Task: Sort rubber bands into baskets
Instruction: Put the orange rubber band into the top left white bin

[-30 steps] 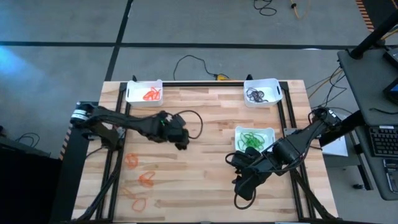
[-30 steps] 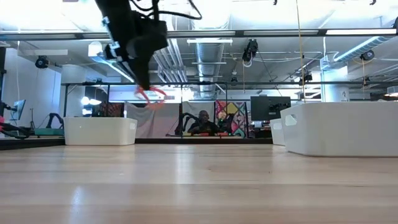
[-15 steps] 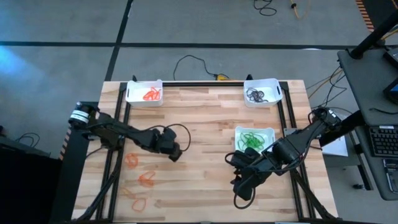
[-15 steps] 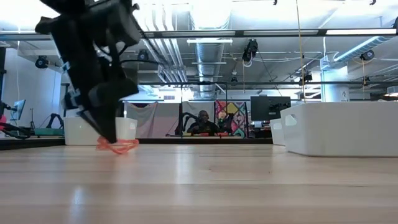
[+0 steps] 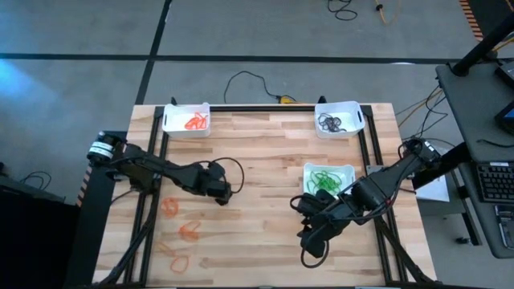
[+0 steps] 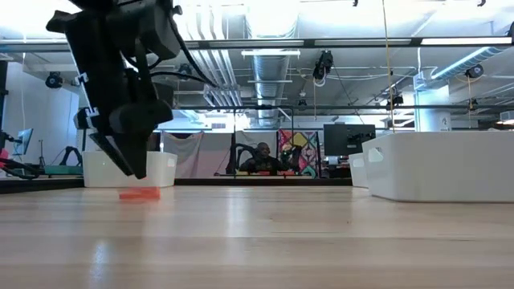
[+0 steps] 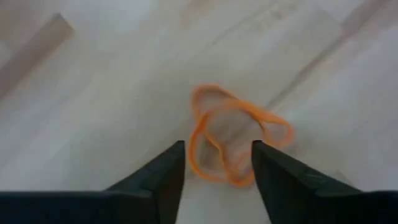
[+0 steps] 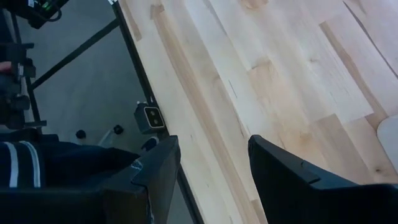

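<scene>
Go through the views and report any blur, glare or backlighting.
Left wrist view: orange rubber band soft, out of focus. Low view: bright ceiling lights leave the left gripper a dark silhouette; near tabletop blurred. High view: evenly lit, blue glare at the left edge.

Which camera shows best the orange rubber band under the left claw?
The left wrist view: the orange rubber band lies big between the open left claw fingers. The low view shows it edge-on; high view hides it; right wrist misses it.
</scene>
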